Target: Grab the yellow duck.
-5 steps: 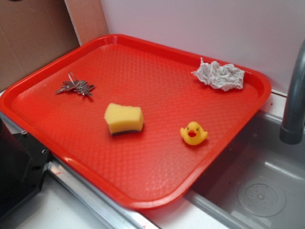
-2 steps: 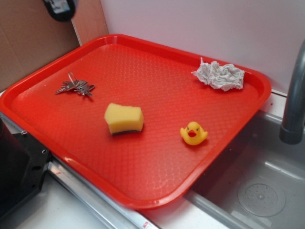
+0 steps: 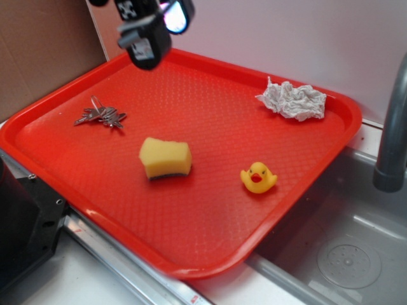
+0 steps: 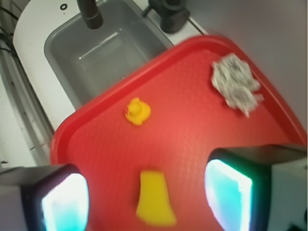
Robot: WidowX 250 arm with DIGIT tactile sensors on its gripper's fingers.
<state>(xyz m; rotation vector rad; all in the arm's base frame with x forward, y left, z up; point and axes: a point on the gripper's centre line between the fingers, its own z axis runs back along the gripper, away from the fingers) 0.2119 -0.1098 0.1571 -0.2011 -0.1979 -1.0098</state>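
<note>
Rounded rubber duck on dimpled red tray; gripper spread wide, empty, well apart.

A: What colour is the tray?
B: Bright red, with a fine raised diamond texture all over its floor.
A: And the things on the tray?
B: The duck near the tray's sink-side edge is yellow with an orange-red beak. The sponge at the tray's middle is yellow over a dark underside. The crumpled paper at the tray's far corner is whitish grey. The keys are silvery grey.
A: The end effector?
B: Black, its pads glowing pale cyan.
A: The sink beside the tray?
B: Grey.
</note>
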